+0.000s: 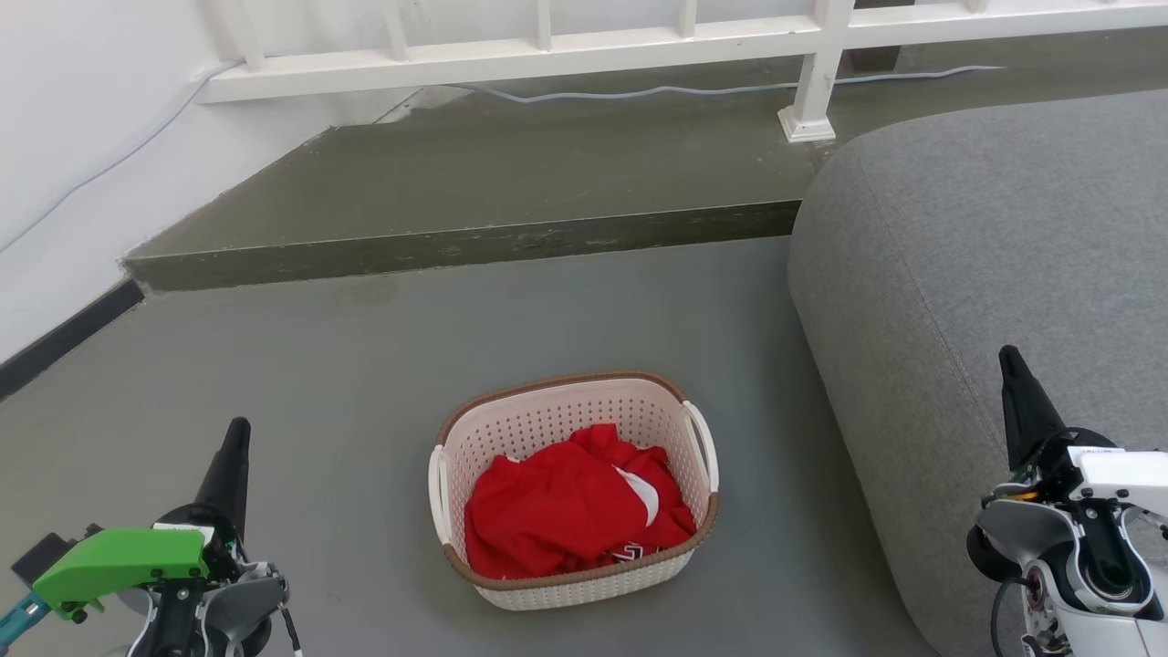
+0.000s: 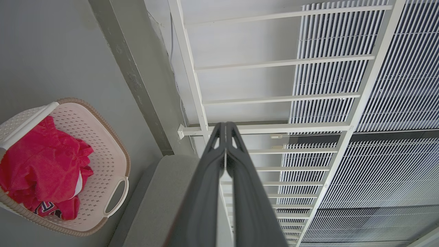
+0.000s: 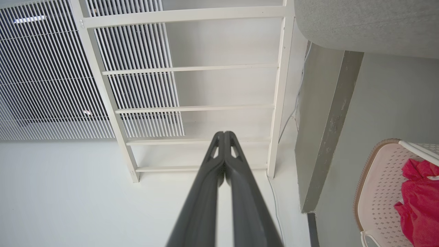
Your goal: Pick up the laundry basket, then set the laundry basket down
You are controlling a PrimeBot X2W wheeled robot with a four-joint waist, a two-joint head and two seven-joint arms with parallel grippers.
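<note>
Nothing of the task is done yet, operator: the laundry basket [image 1: 547, 424] sits flat on the grey floor [image 1: 347, 383], unlifted, with a heap of red clothes [image 1: 566, 502] inside. Both white loop handles, one on the left side [image 1: 438, 493] and one on the right [image 1: 703, 447], stand free. Your left gripper [image 1: 237, 438] shows at the lower left of the head view and your right gripper [image 1: 1011, 365] at the lower right. Each has its two dark fingers pressed together into a single point, with nothing between them. The wrist views confirm it, with each pair meeting at the tips and no gap to speak of. The basket lies between the two grippers, well apart from both and touched by neither. It is near the rounded side of the grey sofa [image 1: 985, 274], with a strip of bare floor between them. Beyond it runs a low step [image 1: 456, 246] and, further back, a white railing [image 1: 547, 50]. In the left wrist view the basket sits off at the lower left, away from where the fingers point, which is toward the railing. In the right wrist view it shows at the right edge, likewise out of line with the fingers. By the look of it, all the work remains: open the fingers, bring them down and inward to the handles or rim, lift the basket, then set it down.
</note>
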